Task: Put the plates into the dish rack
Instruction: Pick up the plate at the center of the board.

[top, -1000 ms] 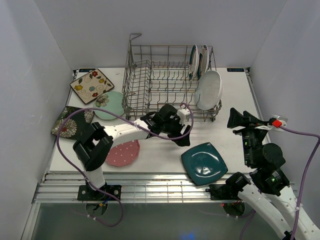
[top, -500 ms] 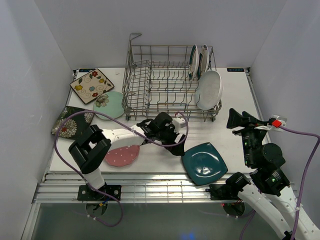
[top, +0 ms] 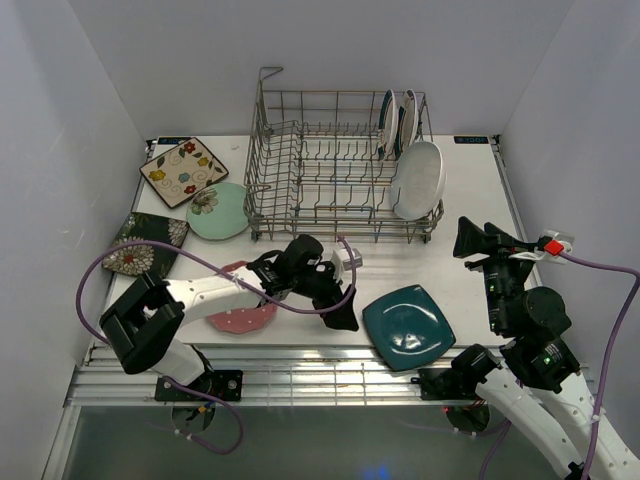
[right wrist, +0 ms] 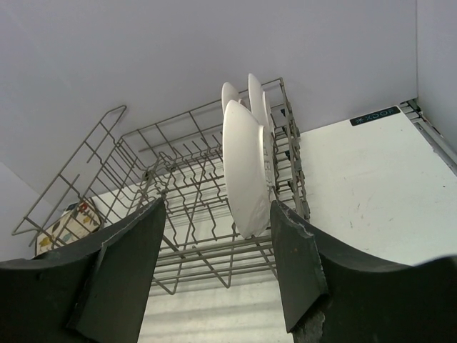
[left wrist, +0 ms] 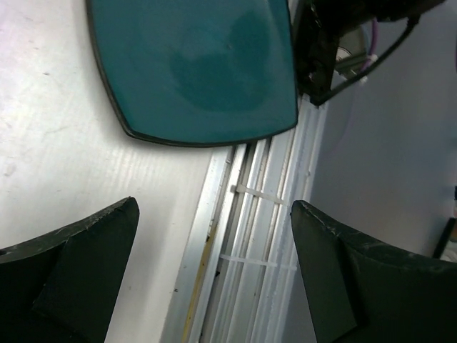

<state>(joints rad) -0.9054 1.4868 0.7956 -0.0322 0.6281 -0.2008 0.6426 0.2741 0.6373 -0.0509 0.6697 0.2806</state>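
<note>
From the top view, the dish rack (top: 320,170) stood at the back of the table (top: 470,200). At its right end were the white oval plate (top: 418,180) and two round plates (top: 398,120), all on edge. The mint plate (top: 218,212), cream floral plate (top: 183,172), dark floral plate (top: 145,243), pink dotted plate (top: 240,310) and dark teal square plate (top: 408,327) lay flat outside it. The left gripper (top: 342,315) hung just left of the teal plate. The right gripper (top: 480,240) was raised well to the right.

Only the left wrist view showed that gripper's (left wrist: 214,286) fingers (left wrist: 64,286) spread wide and empty above the table's front edge, with the teal plate (left wrist: 193,64) just ahead.

The right wrist view showed that gripper's (right wrist: 214,264) fingers (right wrist: 114,279) parted and holding nothing, facing the rack (right wrist: 178,179) and the oval plate (right wrist: 246,168).
</note>
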